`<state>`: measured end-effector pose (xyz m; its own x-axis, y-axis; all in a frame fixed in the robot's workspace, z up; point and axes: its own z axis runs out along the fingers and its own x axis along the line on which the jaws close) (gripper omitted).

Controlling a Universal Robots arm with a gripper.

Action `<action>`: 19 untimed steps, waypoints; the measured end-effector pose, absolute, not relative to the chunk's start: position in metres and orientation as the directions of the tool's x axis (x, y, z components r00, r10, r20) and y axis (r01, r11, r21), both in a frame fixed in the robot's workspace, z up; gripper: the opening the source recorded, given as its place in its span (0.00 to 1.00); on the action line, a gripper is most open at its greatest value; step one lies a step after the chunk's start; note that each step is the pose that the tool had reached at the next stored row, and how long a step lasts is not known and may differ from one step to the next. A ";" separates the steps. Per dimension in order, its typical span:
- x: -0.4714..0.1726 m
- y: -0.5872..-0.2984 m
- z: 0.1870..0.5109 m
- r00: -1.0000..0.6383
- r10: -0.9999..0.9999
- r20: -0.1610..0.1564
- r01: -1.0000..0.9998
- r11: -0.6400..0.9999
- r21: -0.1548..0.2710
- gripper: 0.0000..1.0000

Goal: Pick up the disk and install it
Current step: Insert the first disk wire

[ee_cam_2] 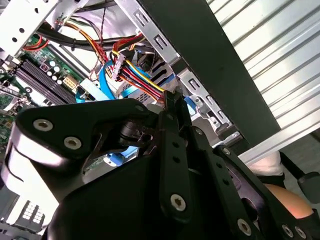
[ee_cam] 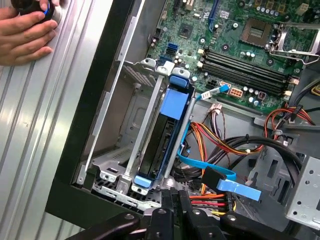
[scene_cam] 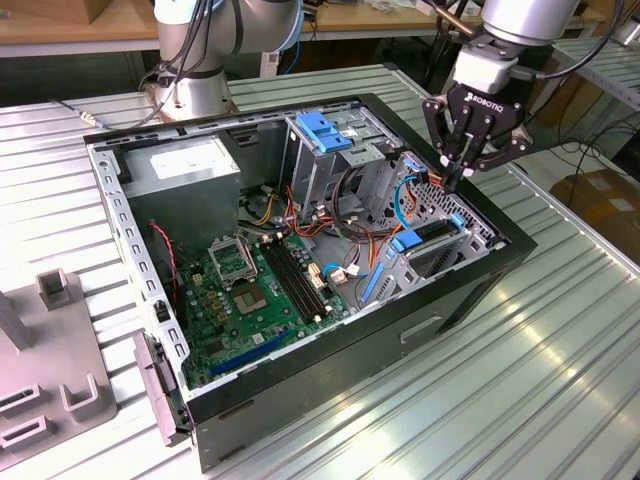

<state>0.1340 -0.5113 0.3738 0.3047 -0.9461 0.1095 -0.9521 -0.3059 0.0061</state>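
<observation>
On the exterior view's left, a grey fixture [scene_cam: 50, 385] lies on the ribbed metal table [scene_cam: 520, 390]. The open computer case [scene_cam: 300, 290] fills the middle, its green motherboard [scene_cam: 255, 295] on the floor beside the tall drive cage with a blue latch [scene_cam: 325, 132]. Farther right, the disk [scene_cam: 425, 237] sits edge-up in its bay by the case wall; in the first wrist view its blue rails [ee_cam: 172, 132] run between metal brackets. The gripper [scene_cam: 453, 182] hangs just above the bay, fingers drawn together and holding a power cable. A person's hand [ee_cam: 25, 30] rests on the table.
</observation>
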 end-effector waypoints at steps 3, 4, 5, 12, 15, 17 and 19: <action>0.134 -0.512 0.373 0.250 -0.962 0.109 -0.968 -0.251 0.006 0.16; 0.134 -0.513 0.373 0.239 -0.965 0.109 -0.971 -0.239 0.006 0.16; 0.134 -0.514 0.373 0.233 -0.966 0.109 -0.972 -0.234 0.006 0.16; 0.127 -0.517 0.373 0.213 -0.971 0.108 -0.977 -0.213 0.006 0.16; 0.127 -0.516 0.373 0.167 -0.980 0.108 -0.986 -0.167 0.006 0.16; 0.127 -0.517 0.372 0.122 -0.987 0.108 -0.993 -0.122 0.006 0.16; 0.127 -0.517 0.372 0.082 -0.991 0.108 -0.997 -0.082 0.006 0.16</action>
<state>0.1269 -0.5165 0.3715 0.0822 -0.9908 0.1078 -0.9966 -0.0820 0.0063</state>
